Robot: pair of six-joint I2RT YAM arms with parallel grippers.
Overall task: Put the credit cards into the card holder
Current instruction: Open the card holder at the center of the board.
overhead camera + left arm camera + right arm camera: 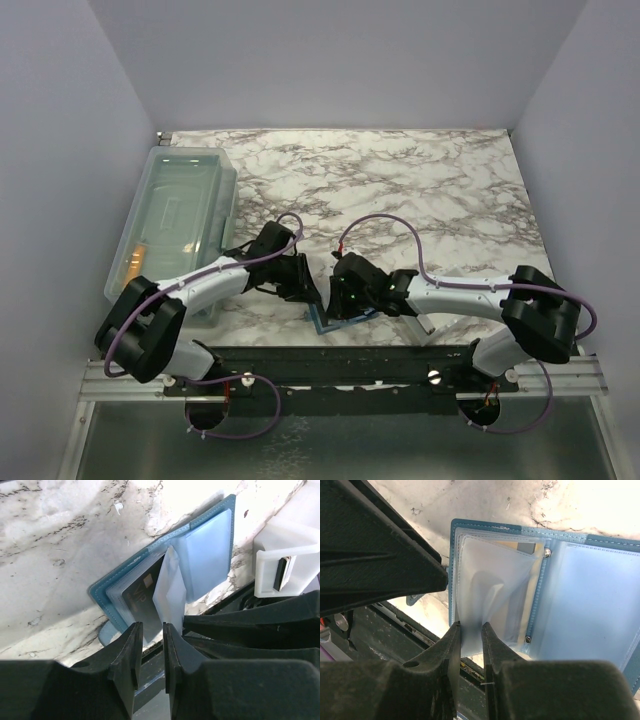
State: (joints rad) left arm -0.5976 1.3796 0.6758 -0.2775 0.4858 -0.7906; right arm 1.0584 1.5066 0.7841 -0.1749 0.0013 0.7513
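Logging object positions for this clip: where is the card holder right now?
In the top view the card holder lies open on the marble table, at the middle of its near edge, between the left end effector and the right end effector.

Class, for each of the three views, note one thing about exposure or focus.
Top external: soft, even light, no glare on the table. Left wrist: its marble washed out to white at upper right, card holder sharp. Right wrist: marble overexposed along the top, dark foreground blurred.
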